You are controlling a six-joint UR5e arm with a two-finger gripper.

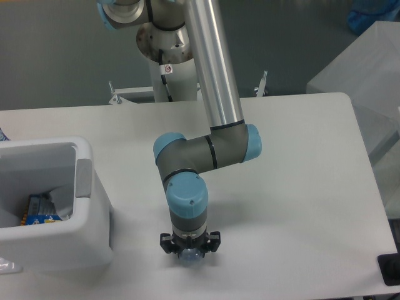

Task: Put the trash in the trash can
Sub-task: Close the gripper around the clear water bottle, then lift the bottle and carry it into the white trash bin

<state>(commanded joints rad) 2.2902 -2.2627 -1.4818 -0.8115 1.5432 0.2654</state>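
Observation:
My gripper (189, 255) points straight down at the table's front middle, close to the surface. A small bluish clear thing, perhaps part of the trash (190, 256), shows right under it between the black finger mounts. The wrist hides the fingers, so I cannot tell how the jaws stand or whether they hold it. The trash can (84, 187) is a white boxy bin with a grey strip on its right rim, at the left edge of the table. Inside it lies a blue and yellow packet (40, 209) beside something pale.
A scrap of clear material (7, 265) pokes out at the bin's front left foot. The arm's base column (172, 75) stands behind the table. A dark object (390, 269) sits at the table's front right corner. Covered furniture (369, 69) stands to the right.

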